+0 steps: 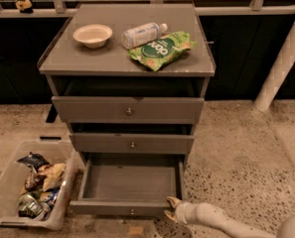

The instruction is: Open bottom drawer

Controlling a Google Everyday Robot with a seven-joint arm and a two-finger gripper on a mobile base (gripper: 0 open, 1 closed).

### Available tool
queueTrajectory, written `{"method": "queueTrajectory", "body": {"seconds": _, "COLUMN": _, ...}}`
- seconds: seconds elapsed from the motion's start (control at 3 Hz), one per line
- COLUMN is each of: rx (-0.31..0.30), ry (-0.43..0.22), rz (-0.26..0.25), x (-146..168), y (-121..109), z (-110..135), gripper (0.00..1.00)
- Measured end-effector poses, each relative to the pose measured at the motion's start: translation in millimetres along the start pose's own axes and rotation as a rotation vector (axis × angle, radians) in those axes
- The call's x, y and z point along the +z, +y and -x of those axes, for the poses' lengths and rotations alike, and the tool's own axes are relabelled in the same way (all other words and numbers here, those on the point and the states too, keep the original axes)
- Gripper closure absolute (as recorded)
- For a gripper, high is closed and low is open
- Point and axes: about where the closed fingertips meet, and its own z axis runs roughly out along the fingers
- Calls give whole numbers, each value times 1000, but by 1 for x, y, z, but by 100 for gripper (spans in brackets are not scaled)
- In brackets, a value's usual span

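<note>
In the camera view, the bottom drawer point(129, 182) stands pulled out from the cabinet point(127, 110), its plain grey inside showing. The gripper point(170, 208) sits low by the drawer's front right corner, jaws shut on the edge of the drawer front. On the floor to the left, a clear bin point(3, 182) holds snack packets point(42, 175) and a can point(30, 207). On the tabletop point(87, 58) are a bowl point(92, 35), a bottle point(143, 34) lying on its side and a green bag point(161, 48).
</note>
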Motion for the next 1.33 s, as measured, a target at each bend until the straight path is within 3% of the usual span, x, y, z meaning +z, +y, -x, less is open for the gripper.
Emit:
{"method": "queueTrajectory", "body": {"seconds": 1.0, "rx": 4, "ry": -4, "rz": 2, "x": -9, "y": 6, "z": 2, "gripper": 100}}
{"method": "queueTrajectory", "body": {"seconds": 1.33, "rx": 9, "ry": -10, "rz": 5, "x": -11, "y": 19, "z": -3, "gripper": 100}}
